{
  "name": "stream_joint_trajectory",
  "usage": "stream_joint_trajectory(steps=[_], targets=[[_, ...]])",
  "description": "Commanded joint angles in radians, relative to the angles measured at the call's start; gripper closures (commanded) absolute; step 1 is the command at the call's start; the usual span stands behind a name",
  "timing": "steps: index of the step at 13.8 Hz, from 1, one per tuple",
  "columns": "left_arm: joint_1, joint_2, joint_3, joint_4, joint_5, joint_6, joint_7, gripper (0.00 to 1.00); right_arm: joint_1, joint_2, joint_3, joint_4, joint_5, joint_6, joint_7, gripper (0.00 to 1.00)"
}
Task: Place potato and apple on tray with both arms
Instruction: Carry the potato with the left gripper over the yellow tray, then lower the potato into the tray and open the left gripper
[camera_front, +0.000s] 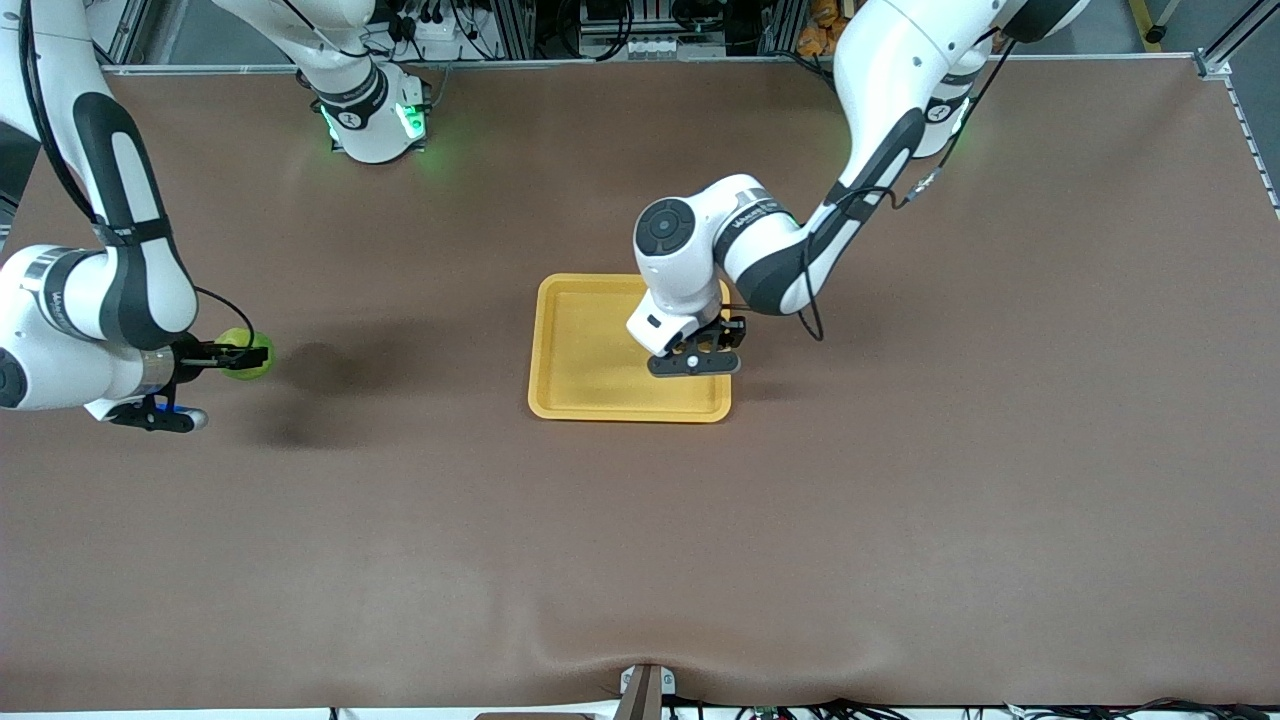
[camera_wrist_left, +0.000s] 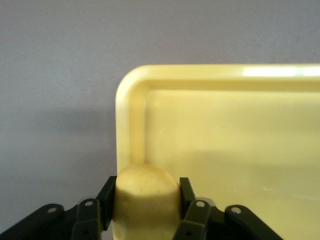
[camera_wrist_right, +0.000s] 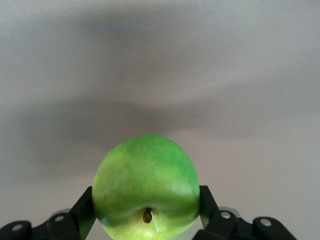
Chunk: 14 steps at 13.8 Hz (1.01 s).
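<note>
Two white, smooth-shelled jointed robot arms (camera_front: 880, 110) with rounded segments and black bands at the joints. A long black inlay runs down each forearm. One wrist joint ends in a round dark grey cap (camera_front: 665, 228). Small grey lettering marks the wrist housings. Thin black cables loop beside the forearms. The bases (camera_front: 375, 120) glow green. Each arm ends in a black two-finger gripper (camera_front: 695, 362) of flat linked bars with silver screw heads (camera_wrist_left: 200, 204).
</note>
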Motion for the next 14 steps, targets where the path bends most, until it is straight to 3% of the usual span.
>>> stream_joint_trajectory(steps=[1, 7, 10, 12, 14], targets=[[-0.039, 0.025, 0.026, 0.032, 0.073, -0.028, -0.018, 1.00, 0.030, -0.005, 0.002, 0.066, 0.006, -0.072, 0.013, 0.91], [-0.074, 0.082, 0.037, 0.046, 0.179, -0.026, -0.112, 1.00, 0.096, -0.009, 0.002, 0.124, 0.047, -0.166, 0.036, 0.94], [-0.073, 0.091, 0.037, 0.051, 0.177, -0.019, -0.115, 0.90, 0.131, -0.013, 0.004, 0.142, 0.055, -0.196, 0.096, 0.94], [-0.067, 0.089, 0.037, 0.051, 0.177, -0.017, -0.121, 0.53, 0.151, -0.013, 0.004, 0.168, 0.088, -0.227, 0.117, 0.94], [-0.064, 0.089, 0.038, 0.051, 0.179, -0.016, -0.121, 0.00, 0.189, -0.014, 0.004, 0.178, 0.105, -0.241, 0.148, 0.92]])
